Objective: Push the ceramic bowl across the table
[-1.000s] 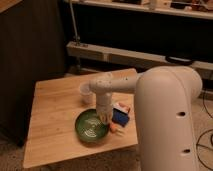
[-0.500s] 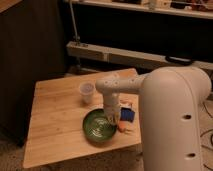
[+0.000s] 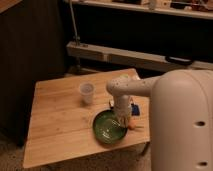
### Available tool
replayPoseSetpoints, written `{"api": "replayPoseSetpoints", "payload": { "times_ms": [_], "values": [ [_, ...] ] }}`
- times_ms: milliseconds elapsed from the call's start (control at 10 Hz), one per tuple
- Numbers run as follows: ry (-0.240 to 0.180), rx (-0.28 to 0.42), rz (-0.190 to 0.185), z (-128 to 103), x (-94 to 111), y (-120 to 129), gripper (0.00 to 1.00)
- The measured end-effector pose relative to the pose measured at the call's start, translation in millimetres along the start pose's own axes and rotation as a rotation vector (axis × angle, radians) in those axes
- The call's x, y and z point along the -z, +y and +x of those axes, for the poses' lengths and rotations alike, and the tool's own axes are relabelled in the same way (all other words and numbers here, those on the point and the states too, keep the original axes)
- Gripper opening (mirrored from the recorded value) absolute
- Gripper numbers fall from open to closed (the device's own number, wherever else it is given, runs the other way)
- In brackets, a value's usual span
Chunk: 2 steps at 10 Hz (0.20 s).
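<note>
The green ceramic bowl (image 3: 109,127) sits near the front right edge of the light wooden table (image 3: 55,117). My white arm reaches down from the right, and the gripper (image 3: 123,119) stands at the bowl's right rim, touching or just above it. A small translucent plastic cup (image 3: 87,92) stands upright behind and left of the bowl.
A blue item (image 3: 135,107) and a small orange item (image 3: 133,125) lie right of the bowl beside the arm. A grey shelf rail (image 3: 120,55) runs behind the table. A dark cabinet (image 3: 30,45) stands at the left. My white body (image 3: 182,125) fills the right side.
The bowl has slid toward the right front of the table, and my gripper has moved right with it. The view has not shifted.
</note>
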Motion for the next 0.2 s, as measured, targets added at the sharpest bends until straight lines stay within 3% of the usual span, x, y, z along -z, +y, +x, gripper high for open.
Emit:
{"api": "replayPoseSetpoints", "payload": {
  "times_ms": [200],
  "values": [
    [-0.053,0.042,-0.043,0.4,18.0,7.0,0.04]
  ]
}}
